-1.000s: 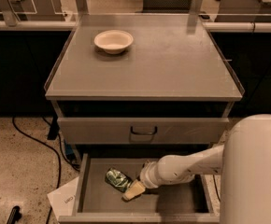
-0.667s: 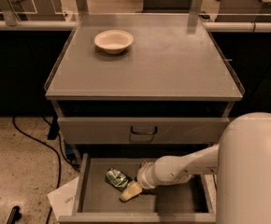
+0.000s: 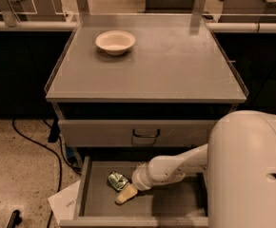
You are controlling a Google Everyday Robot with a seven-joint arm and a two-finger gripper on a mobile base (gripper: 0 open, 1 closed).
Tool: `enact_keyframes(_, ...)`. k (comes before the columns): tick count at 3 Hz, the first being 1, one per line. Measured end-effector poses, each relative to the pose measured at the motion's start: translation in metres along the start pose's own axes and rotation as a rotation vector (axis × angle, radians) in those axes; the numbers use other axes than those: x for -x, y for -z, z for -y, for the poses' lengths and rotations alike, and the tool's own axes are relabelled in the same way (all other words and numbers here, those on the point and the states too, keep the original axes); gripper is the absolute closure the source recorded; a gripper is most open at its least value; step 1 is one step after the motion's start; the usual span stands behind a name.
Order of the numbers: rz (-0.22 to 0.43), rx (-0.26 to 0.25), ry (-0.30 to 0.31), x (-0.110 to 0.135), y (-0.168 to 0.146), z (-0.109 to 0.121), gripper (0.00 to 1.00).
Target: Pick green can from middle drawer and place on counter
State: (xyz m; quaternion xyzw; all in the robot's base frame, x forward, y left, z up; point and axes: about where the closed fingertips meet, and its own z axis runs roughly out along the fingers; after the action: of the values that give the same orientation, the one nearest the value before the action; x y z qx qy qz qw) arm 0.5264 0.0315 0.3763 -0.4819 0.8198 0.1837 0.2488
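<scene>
The middle drawer (image 3: 176, 205) is pulled out at the bottom of the cabinet, and its flat grey floor is visible. The green can (image 3: 117, 180) lies on this floor, in the left half of the drawer, near the back. It looks dented and it lies on its side, not upright.

The white arm (image 3: 176, 167) of the robot reaches from the right side down into the drawer. At its end, the claw (image 3: 125, 195) is low over the drawer floor, just beside the can, on the can's front right side. The cream tip of the claw points to the front left. I cannot tell whether the claw is spread or pressed together, and I also cannot tell whether it touches the can. The can is not lifted; it rests on the drawer floor.

Above the open drawer there is a closed drawer (image 3: 104, 133) with a dark handle (image 3: 146, 134) on its grey front. The desk (image 3: 176, 65) on top is a flat grey surface with thin raised edges. A cream bowl (image 3: 115, 42) stands on it near the back left corner.

The large white body of the robot (image 3: 250, 175) fills the lower right corner of the view. On the speckled floor (image 3: 19, 184) to the left, a black cable (image 3: 33, 144) runs toward the cabinet, and a white sheet of paper (image 3: 66, 203) lies partly under the open drawer.
</scene>
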Motion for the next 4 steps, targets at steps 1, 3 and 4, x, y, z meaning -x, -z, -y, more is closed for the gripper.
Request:
enact_keyframes(1,-0.017,-0.004,-0.020,-0.004,-0.009,-0.002,0.00)
enact_keyframes(3,-0.058,-0.022,-0.041,-0.014,-0.029,0.000,0.00)
enact_keyframes(4,-0.058,-0.022,-0.041,-0.014,-0.029,0.000,0.19)
